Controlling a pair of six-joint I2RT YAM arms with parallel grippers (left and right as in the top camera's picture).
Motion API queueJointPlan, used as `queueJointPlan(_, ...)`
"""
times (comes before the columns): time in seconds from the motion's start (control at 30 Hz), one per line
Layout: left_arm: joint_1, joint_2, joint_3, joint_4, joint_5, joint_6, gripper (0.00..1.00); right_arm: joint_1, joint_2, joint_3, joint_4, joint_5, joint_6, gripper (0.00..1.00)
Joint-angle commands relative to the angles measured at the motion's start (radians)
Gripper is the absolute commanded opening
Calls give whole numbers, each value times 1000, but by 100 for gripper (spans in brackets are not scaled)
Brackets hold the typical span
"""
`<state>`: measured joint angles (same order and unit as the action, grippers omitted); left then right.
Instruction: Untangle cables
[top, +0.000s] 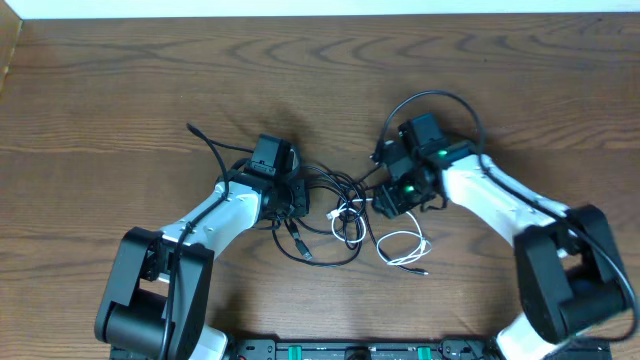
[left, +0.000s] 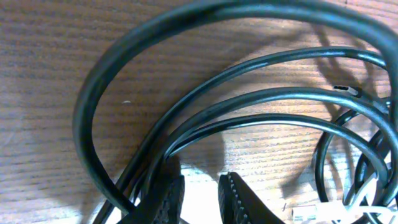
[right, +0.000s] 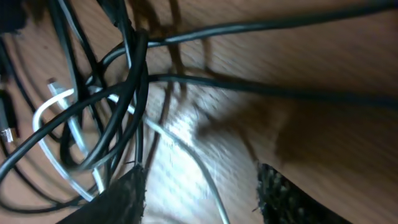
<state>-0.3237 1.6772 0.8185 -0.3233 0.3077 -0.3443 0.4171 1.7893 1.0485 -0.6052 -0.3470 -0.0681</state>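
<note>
Toward the front edge of the table (top: 90, 100) the white cable (top: 400, 234) lies limp and light, my right gripper (right: 199, 194) open astride it; mid-table the black cables (top: 340, 182) knot, springy and slick, my left gripper (left: 200, 200) barely open, empty, beside them; I'd pinch near a plug

You have nothing to read here: no text, label, brand, number or sign is legible in any view, neither on the cables (top: 340, 205) nor on the counter (top: 120, 90).
</note>
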Motion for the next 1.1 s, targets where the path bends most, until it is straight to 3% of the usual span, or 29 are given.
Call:
queueJointPlan(0.0,4,35,-42,-11,-69,-10,26,19,32,17,24,5,-15,50)
queueJointPlan(0.07,4,35,-42,-11,-69,-10,26,23,42,17,30,5,-16,41)
queueJointPlan(0.1,4,35,-42,-11,-69,-10,26,23,42,17,30,6,-16,30)
queueJointPlan(0.13,4,35,-42,-11,-68,-10,26,23,42,17,30,12,-16,10)
queueJointPlan(0.17,4,35,-42,-11,-68,-10,26,22,41,18,28,28,-15,1)
queueJointPlan(0.67,4,35,-42,-11,-70,-10,26,-196,-197,40,-186,80,102,1)
queueJointPlan(1.07,4,35,-42,-19,-85,-10,26,-433,-247,40,-281,232,155,1)
